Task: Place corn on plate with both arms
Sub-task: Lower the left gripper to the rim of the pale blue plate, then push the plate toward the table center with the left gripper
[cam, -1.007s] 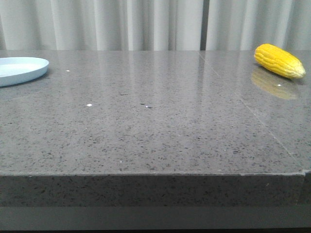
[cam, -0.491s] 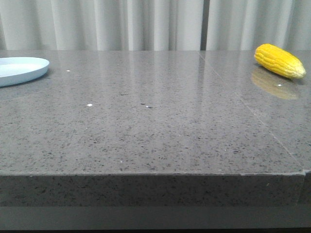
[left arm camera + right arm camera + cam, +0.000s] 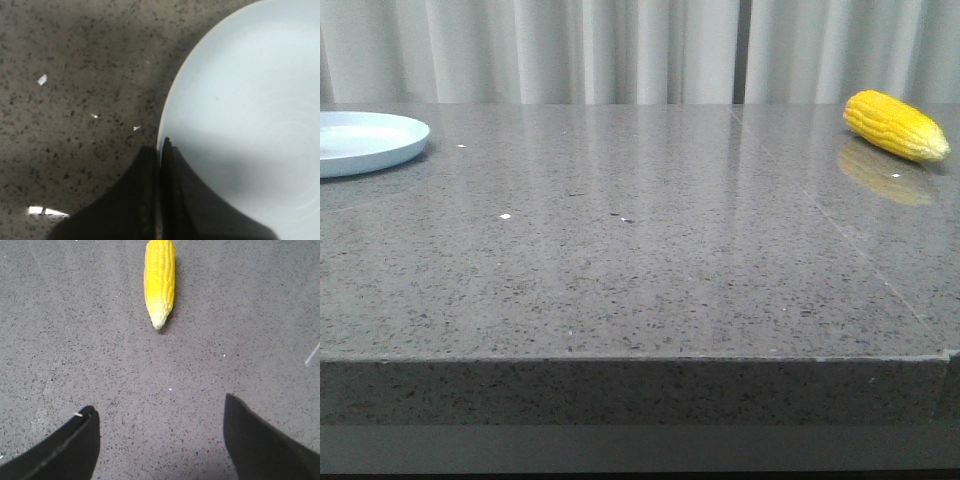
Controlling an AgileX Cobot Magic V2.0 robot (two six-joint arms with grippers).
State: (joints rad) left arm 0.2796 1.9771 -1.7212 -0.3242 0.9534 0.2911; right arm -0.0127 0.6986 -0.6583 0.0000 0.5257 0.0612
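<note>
The yellow corn (image 3: 895,125) lies on the table at the far right, its paler tip pointing right. The pale blue-white plate (image 3: 365,140) sits at the far left, partly cut off by the frame edge. Neither gripper shows in the front view. In the left wrist view my left gripper (image 3: 160,145) is shut on the rim of the plate (image 3: 250,100), one finger outside and one over the inside. In the right wrist view my right gripper (image 3: 160,410) is open and empty above the table, with the corn (image 3: 160,280) some way ahead, tip toward the fingers.
The grey speckled stone table (image 3: 640,260) runs to a front edge (image 3: 640,360) near the camera. A seam (image 3: 820,215) crosses its right side. Pale curtains (image 3: 620,50) hang behind. A few small white specks (image 3: 504,216) lie on the surface.
The plate has slid a little to the right across the table in the front view. The corn has not moved.
</note>
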